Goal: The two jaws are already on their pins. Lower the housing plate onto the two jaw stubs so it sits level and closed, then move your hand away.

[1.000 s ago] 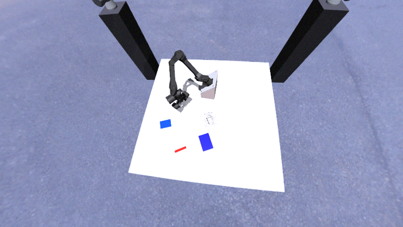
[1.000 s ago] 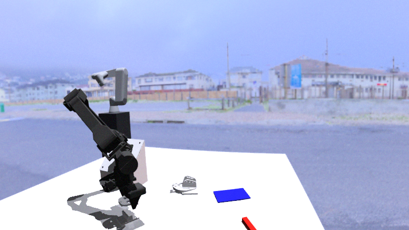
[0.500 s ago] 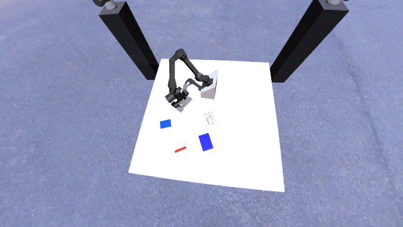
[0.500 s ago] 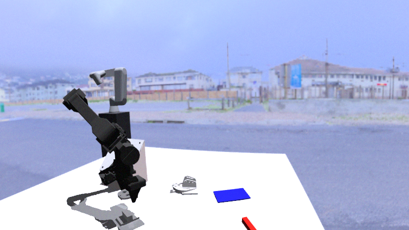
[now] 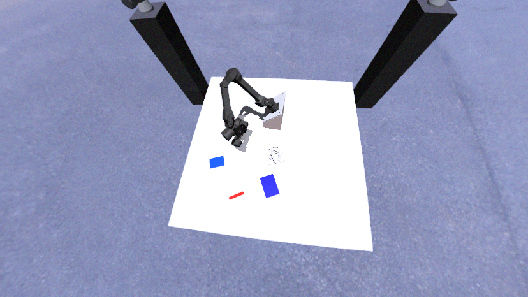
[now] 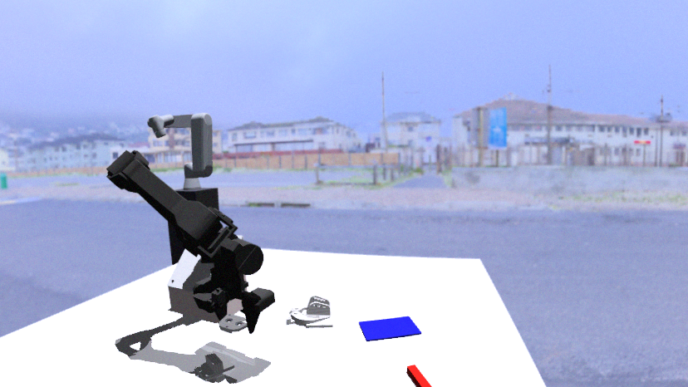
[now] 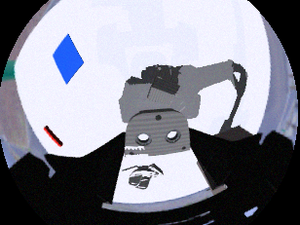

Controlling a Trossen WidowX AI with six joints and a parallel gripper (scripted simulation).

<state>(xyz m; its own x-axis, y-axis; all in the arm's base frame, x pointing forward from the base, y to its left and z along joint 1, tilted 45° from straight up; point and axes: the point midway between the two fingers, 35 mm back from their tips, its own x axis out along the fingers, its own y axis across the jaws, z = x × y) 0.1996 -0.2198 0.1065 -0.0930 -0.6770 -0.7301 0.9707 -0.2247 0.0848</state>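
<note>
We have the grey, two-holed metal housing plate [image 6: 233,322] [image 7: 158,127] gripped between the fingers of the black gripper [image 6: 238,315] [image 7: 155,132], held off the white tabletop [image 5: 317,192] [image 6: 433,288] [image 7: 49,87]. From it, the pale assembly with its jaws [image 5: 275,155] [image 6: 312,313] [image 7: 140,177] lies to the right in the exterior view, lower right in the top view, and just below the plate in the wrist view. We should carry it across before lowering; the sloped pinkish-grey arm mount [image 5: 272,122] [image 6: 185,300] stands behind, away from that path. The plate's long axis we can't tell.

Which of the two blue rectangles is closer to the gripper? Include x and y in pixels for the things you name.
The lighter blue one [image 5: 217,162] [image 7: 68,58]; the darker, larger one [image 5: 269,185] [image 6: 390,328] lies farther off, past the white assembly [image 5: 277,160] [image 6: 315,315].
</note>
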